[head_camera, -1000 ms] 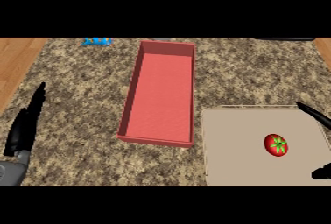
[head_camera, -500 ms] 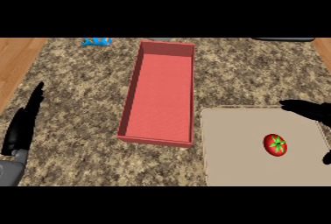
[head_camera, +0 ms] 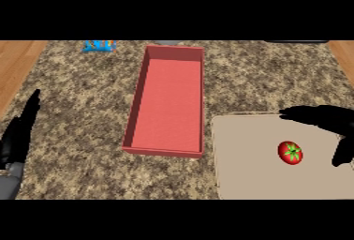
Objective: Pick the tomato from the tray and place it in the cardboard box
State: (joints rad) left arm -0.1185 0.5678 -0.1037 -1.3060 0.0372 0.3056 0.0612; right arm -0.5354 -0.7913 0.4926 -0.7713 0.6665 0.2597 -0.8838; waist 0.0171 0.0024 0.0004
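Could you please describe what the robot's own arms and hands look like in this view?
Both hands are plain black with slender, tapering fingers and a thumb. The left hand shows at the left edge, joined at its base to a smooth, rounded grey forearm. The right hand shows at the right edge as a dark shape; its forearm is out of frame. No cables, markings or sleeves are visible.

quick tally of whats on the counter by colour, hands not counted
red: 2, the tomato and the long box
beige: 1, the tray
blue: 1, a small item at the far edge, too cut off to identify
black: 1, an item at the far edge
grey: 1, an item at the far edge
total: 6
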